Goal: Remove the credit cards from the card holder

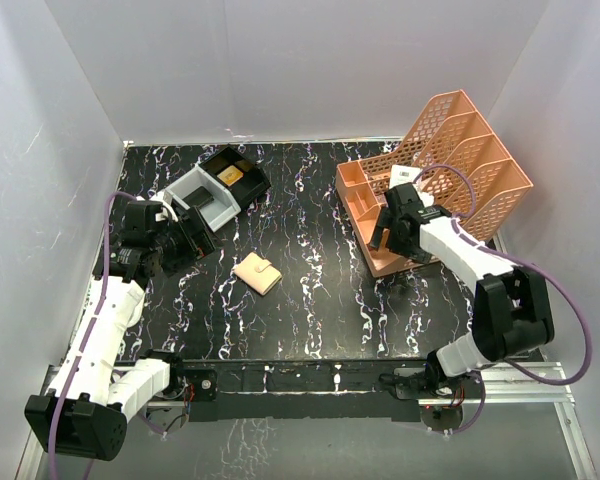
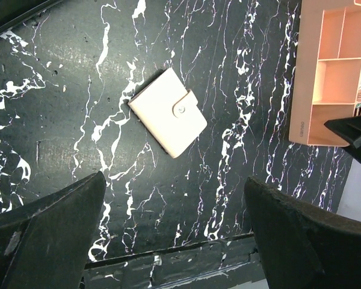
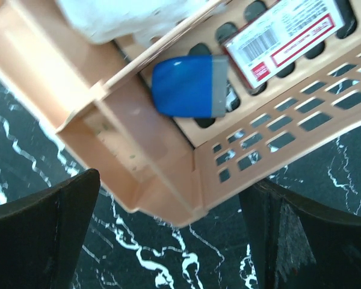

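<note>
Eyes on the card holder (image 1: pixel 257 273): snapped shut, flat near the table's middle, edges diagonal to the table's. Straight ahead of the left fingers (image 1: pixel 198 243), spread wide and empty. Farther from the right fingers (image 1: pixel 392 238), equally wide, over the orange rack (image 1: pixel 460 150) by the right edge. Inside the rack: probably a blue-grey card (image 3: pixel 189 85), plus a labelled paper (image 3: pixel 286 36). In the far-left tray (image 1: pixel 187 186): a gold card (image 1: pixel 230 176).

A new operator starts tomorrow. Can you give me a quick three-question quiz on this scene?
1. True or false: the wallet lies snapped shut on the table.
2. The right pincer hangs over the: A wallet, B rack, C tray.
3. Which is nearer the wallet, the left pincer or the right pincer?
Key: 1 true; 2 B; 3 left pincer.
</note>
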You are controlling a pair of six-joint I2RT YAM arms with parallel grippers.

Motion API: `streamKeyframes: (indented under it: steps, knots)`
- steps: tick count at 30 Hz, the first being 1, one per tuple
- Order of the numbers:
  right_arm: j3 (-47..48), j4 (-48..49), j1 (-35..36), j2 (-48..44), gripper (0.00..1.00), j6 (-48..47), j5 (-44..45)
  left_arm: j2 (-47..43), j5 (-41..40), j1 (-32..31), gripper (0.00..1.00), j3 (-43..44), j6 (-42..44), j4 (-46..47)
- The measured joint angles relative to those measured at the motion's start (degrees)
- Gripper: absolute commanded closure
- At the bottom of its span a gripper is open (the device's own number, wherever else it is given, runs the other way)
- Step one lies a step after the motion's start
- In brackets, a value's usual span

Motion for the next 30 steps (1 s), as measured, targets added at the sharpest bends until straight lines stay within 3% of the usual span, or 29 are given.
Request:
streamKeyframes:
  steps: [7, 20, 24, 30]
  knots:
    - [4.6, 1.9, -6.0, 7.8, 0.02, 0.0, 0.3, 0.0, 0.2, 0.0, 0.01, 0.7, 0.0, -0.3]
    - [11.2, 4.5, -6.4, 13.6, 0.02, 2.3, 0.5, 0.0, 0.8, 0.0, 0.01, 0.7, 0.0, -0.3]
    - [11.2, 3.6, -6.4, 10.3, 0.02, 1.6, -2.3, 0.0, 0.8, 0.0, 0.01, 0.8, 0.0, -0.3]
    - [8.9, 5.9, -6.3, -3.7, 0.03, 0.6, -10.3, 0.0, 0.6, 0.0, 0.01, 0.8, 0.0, -0.3]
